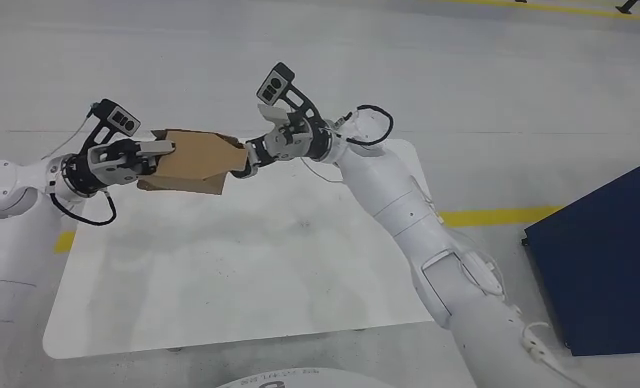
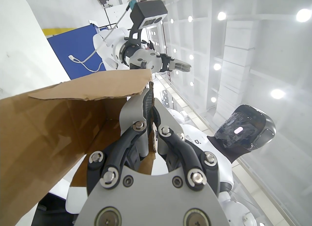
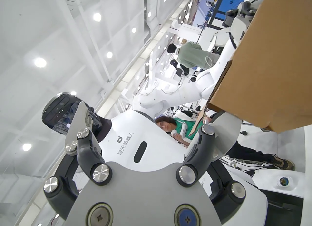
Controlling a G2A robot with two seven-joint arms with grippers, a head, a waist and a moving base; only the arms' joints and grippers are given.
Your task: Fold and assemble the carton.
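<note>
A brown cardboard carton hangs in the air over the far left part of the white table, partly unfolded, with its open side toward the left wrist camera. My left gripper holds its left end. In the left wrist view that gripper is shut on the edge of a carton wall. My right gripper is at the carton's right end. Its fingers stand wide apart in the right wrist view. One finger lies against the lower corner of the carton; the other is free.
A dark blue cabinet stands on the floor right of the table. A yellow floor line runs behind the right arm. The near and middle table surface is bare white.
</note>
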